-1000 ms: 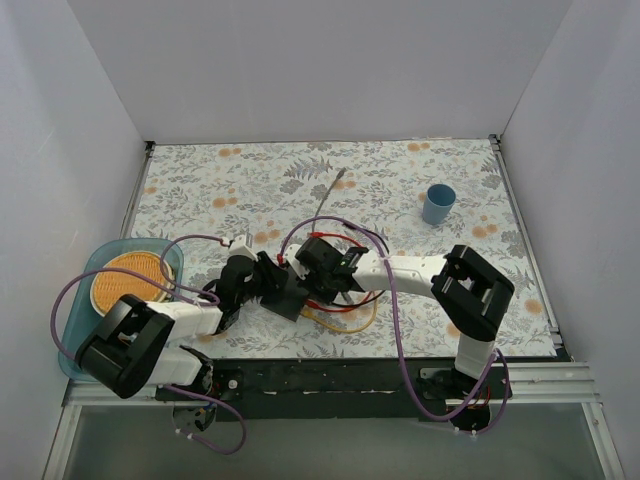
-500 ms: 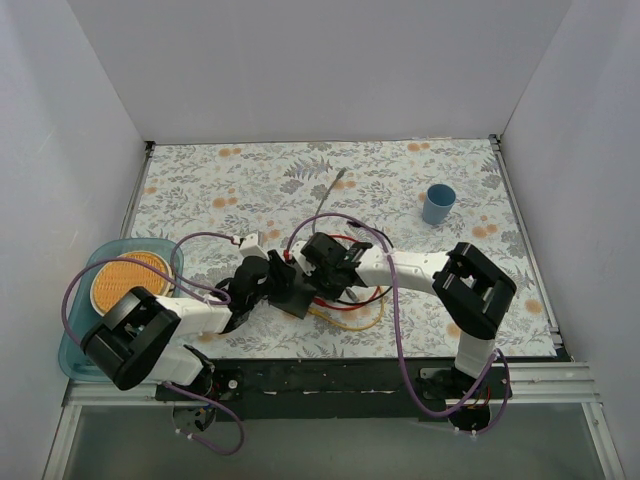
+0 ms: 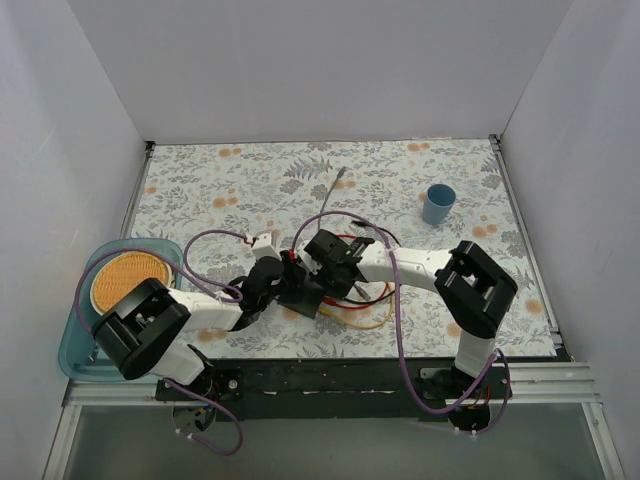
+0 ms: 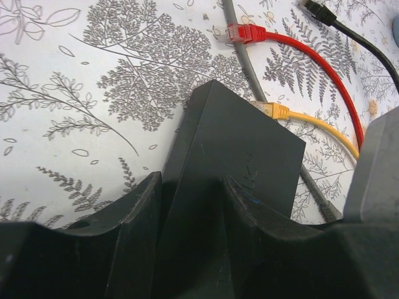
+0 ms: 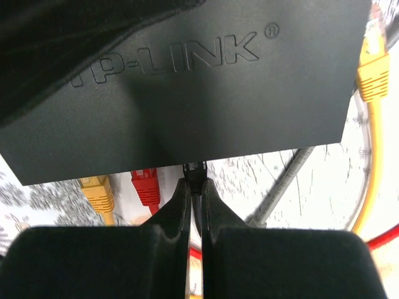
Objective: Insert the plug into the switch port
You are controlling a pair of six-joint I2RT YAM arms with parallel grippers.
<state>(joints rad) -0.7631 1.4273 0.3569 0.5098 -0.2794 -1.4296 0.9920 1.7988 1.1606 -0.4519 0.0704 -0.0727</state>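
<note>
Black plug, slim, long axis running 6 to 12 o'clock in the right wrist view, tip pointing to 12 and meeting the near edge of the switch box. Pinched at its rear between the fingers of the right claw, closed almost to touching around it. Switch box directly at 12 o'clock from that claw, long axis lying roughly 9 to 3, tipped up a little at the 3 o'clock end, lettered top facing the camera. Switch port itself not visible; hidden on the edge face, so alignment with an opening impossible to confirm.

Left claw on the opposite side, fingers part-way open and clamped across the box, apparently bracing it. In the top view, box near the middle of the floral worktop, between the two claws, right claw nearer the plug side.

Red plug and yellow plug already plugged into the near edge of the switch box, at 9 o'clock of the right claw. Grey cable at 3 o'clock.
</note>
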